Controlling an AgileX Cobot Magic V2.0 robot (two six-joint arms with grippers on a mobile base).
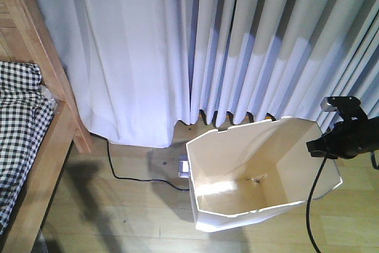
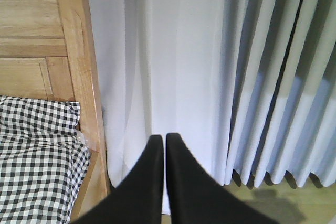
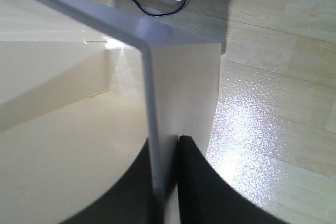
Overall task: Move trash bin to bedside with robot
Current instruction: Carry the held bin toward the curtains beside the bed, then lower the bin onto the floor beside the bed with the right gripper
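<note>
Right end effector (image 3: 165, 141) pinching the wall of the white trash bin (image 1: 237, 220).
One finger sits inside the bin and one outside, at its right-hand rim. The left end effector (image 2: 164, 139) is pressed together on nothing. Curtains (image 1: 177, 39) hang behind the bin, a power strip (image 1: 183, 166) lies just beside it, and the wooden bed frame (image 1: 59, 87) stands well apart to its left.

**Q:** How is the trash bin (image 1: 237, 164) sitting?

**A:** It is tilted with its mouth open. It is white outside and cream inside, with an angular rim. It is resting well apart from the bedside (image 1: 56, 81), where a slanted wooden post is bordering the checked bedding (image 1: 21, 117).

**Q:** And the robot?

**A:** The right gripper (image 1: 317, 146) is pinching the bin's wall (image 3: 178, 93) on the side away from the bed, with one finger inside and one outside. The left gripper (image 2: 160, 137) is hanging free near the post, its fingers nearly touching.
</note>
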